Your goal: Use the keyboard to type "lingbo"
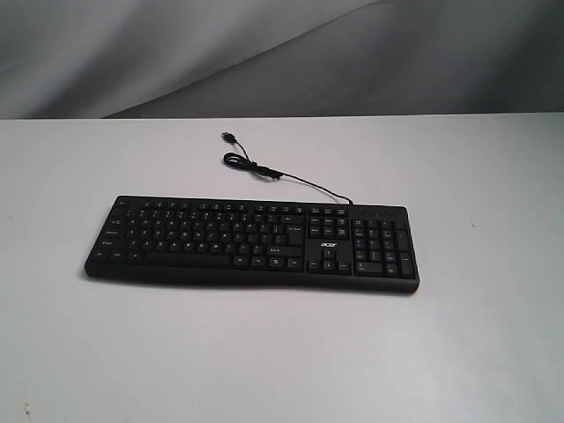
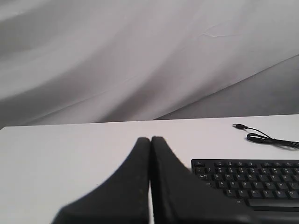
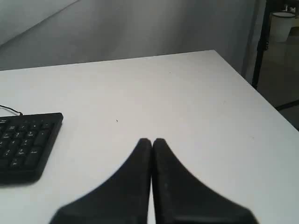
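Left hand point(image 2: 150, 140), white table point(image 2: 56, 154), grey backdrop point(image 2: 140, 56)

Bare counter point(image 1: 264, 352) lies open on every side of the low keyboard point(image 1: 251, 244), with only its thin cable point(image 1: 256, 167) looping across the far side behind it.

We see a white table point(image 1: 264, 352) with a plain matte top, and behind it a creased grey cloth backdrop point(image 1: 264, 53). Past one table corner we make out a black stand pole point(image 3: 264, 37) and a white bin point(image 3: 283, 25) near it.
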Available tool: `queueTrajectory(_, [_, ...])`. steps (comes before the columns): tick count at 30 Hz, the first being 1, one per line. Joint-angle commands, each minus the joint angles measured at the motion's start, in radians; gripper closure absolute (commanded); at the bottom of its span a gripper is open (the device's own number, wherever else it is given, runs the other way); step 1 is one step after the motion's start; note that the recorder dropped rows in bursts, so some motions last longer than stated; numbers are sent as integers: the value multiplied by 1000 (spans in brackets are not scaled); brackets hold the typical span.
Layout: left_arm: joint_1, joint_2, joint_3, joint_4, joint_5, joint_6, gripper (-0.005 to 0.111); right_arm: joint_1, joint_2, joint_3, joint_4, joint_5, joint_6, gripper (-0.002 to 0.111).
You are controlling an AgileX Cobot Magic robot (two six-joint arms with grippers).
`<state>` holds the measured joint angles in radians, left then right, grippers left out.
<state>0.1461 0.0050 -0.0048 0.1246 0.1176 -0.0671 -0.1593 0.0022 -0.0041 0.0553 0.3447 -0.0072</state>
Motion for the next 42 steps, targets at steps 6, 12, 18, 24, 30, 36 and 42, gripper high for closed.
queueTrajectory(6, [-7, -5, 5, 0, -9, -2, 106, 1, -2, 4, -30, -241, -10, 108])
queueTrajectory(12, [-7, -5, 5, 0, -9, -2, 106, 1, -2, 4, -30, -254, -8, 108])
queueTrajectory(18, [-7, -5, 5, 0, -9, -2, 106, 1, -2, 4, 62, -555, -6, 108])
queueTrajectory(24, [-7, -5, 5, 0, -9, -2, 106, 1, 23, -12, -112, -921, 393, 108])
queueTrajectory(30, [-7, -5, 5, 0, -9, -2, 106, 1, 572, -493, -573, -596, 704, 108])
queueTrajectory(36, [-7, -5, 5, 0, -9, -2, 106, 1, 1180, -987, -979, -209, 936, 108])
queueTrajectory(42, [-7, -5, 5, 0, -9, -2, 106, 215, 1664, -1266, -504, 194, 193, 108])
